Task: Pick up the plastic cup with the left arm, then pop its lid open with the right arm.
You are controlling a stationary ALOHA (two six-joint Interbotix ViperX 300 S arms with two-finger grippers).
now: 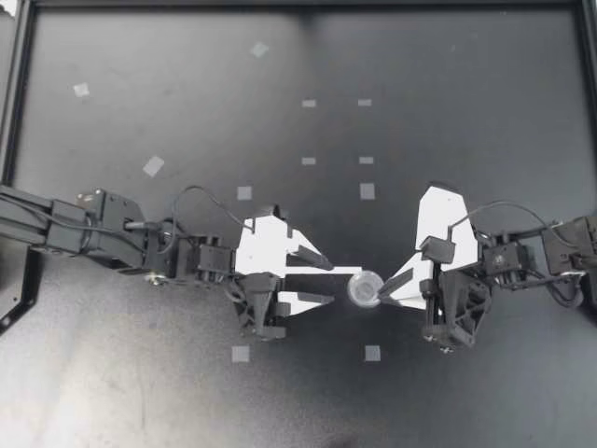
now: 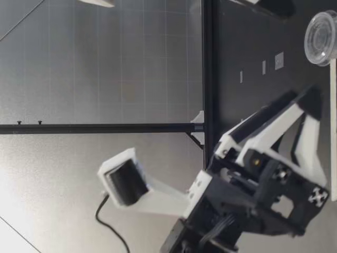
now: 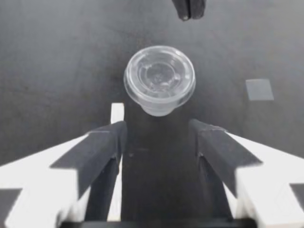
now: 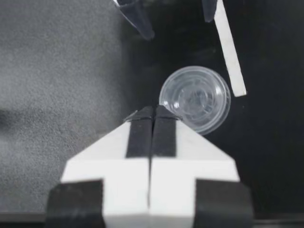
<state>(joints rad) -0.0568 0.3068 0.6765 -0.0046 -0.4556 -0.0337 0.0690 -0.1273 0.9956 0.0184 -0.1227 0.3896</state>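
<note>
My left gripper (image 1: pixel 331 282) stands partly open, with the small clear round plastic cup (image 1: pixel 364 288) just ahead of its fingertips, near the middle of the black table (image 1: pixel 448 112). My right gripper (image 1: pixel 381 299) is pressed closed on nothing, its tips at the cup's right rim.

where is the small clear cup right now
In the top view the clear cup sits on the table, just ahead of my open left gripper and at the tip of my shut right gripper.
</note>
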